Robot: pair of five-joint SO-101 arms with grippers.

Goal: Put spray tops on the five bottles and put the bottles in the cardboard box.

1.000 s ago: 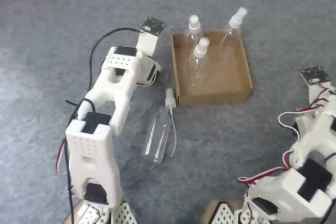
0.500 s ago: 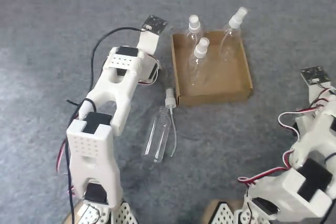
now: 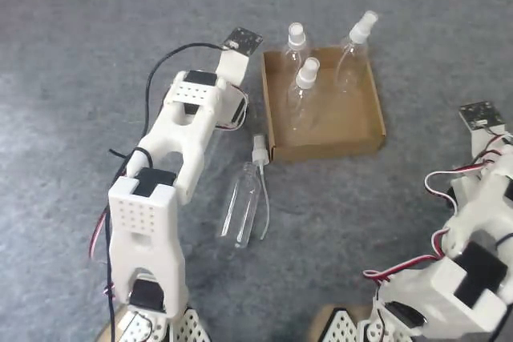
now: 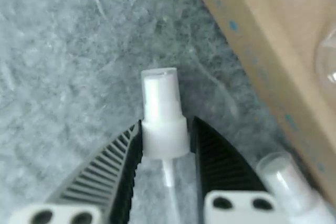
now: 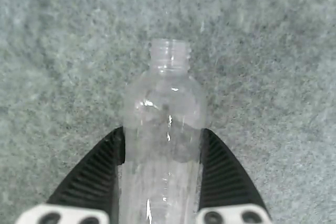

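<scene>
My left gripper [image 4: 164, 124] is closing on a white spray top [image 4: 161, 114] that lies on the grey carpet beside the cardboard box [image 4: 262, 51]. In the high view the left arm [image 3: 192, 122] stretches to the box's left side. My right gripper [image 5: 163, 135] is shut on a clear bottle [image 5: 164, 114] whose threaded neck is bare. The right arm [image 3: 481, 206] stays folded at the right edge. Three capped bottles [image 3: 300, 98] lie in the cardboard box [image 3: 329, 150]. A fourth, uncapped bottle [image 3: 243, 202] lies on the carpet in front of the box.
Grey carpet [image 3: 64, 102] covers the whole table. The spray head [image 4: 286, 177] of the lying bottle sits close to my left gripper. Cables loop beside the left arm. Open carpet lies between the two arms.
The left arm has shifted a little to the right, toward the box, and its gripper is closing on the spray top. The right arm and the bottles have not moved.
</scene>
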